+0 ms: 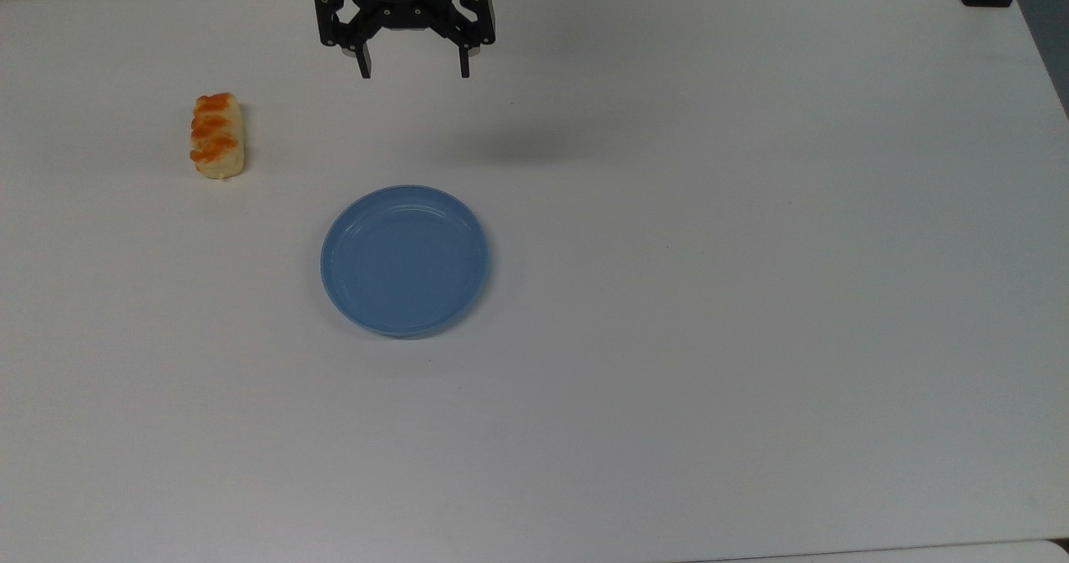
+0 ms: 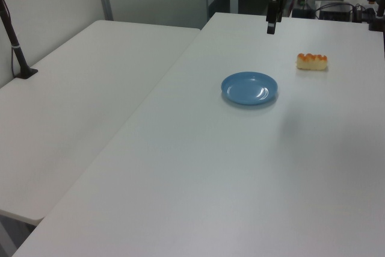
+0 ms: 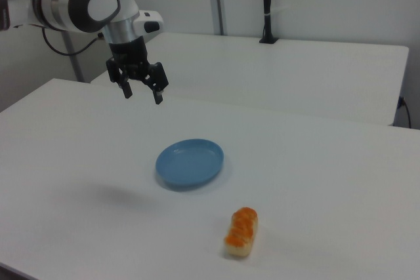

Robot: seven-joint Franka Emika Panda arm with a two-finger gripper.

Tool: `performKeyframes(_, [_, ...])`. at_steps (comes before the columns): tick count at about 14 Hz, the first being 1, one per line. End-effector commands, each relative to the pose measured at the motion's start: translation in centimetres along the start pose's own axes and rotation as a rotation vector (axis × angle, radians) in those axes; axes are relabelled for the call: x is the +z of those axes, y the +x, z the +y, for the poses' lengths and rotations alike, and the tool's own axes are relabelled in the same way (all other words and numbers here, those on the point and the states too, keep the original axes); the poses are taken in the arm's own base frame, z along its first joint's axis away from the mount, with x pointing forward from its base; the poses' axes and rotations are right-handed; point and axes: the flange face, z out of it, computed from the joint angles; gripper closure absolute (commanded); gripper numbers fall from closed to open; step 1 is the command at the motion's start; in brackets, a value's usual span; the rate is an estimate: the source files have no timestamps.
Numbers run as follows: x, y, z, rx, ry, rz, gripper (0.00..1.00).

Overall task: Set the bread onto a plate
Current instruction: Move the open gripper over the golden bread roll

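White tabletop [image 1: 752,296], top view first. End effector [image 1: 415,72] sits at the top edge of the frame, black, two fingers [image 1: 365,66] spread wide apart, nothing between them, lifted off the surface with its shadow on the tabletop a bit below and toward the top view's right. Bread [image 1: 218,135] lies flat on the tabletop, well off to the top view's left of the end effector and slightly lower in frame, long axis running up-down, orange glaze patches on top. Plate [image 1: 405,260] is blue, round, bare, almost straight below the end effector in this view, well apart from it. Bread and plate do not touch, clear gap between.

Left view: end effector [image 2: 271,27] hangs near the far end of the tabletop [image 2: 210,179], seen edge-on, so finger spread can't be read here. Plate [image 2: 249,88] is closer to the camera than the end effector and a little to the left view's left. Bread [image 2: 312,61] is to the left view's right of the end effector and lower, apart from the plate. Second white table [image 2: 90,88] stands alongside at the left view's left.

Right view: white arm [image 3: 85,4] comes in from the right view's left, end effector [image 3: 141,93] pointing down, fingers wide open, holding nothing, hovering above the tabletop [image 3: 341,175]. Plate [image 3: 189,162] is below and to the right view's right of it. Bread [image 3: 241,231] is further right and nearer the camera, resting on the tabletop, off the plate.
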Motion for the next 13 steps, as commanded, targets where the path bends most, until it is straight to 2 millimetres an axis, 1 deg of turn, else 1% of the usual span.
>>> performKeyframes(1, [-1.1,-1.1,1.5,0.051,0.022,-0.024,0.00])
performKeyframes(10, [-1.5,-1.1,1.7,0.055,0.022,-0.018,0.00])
performKeyframes(13, [-1.7,-1.3,2.6,-0.005,0.023,-0.037,0.00])
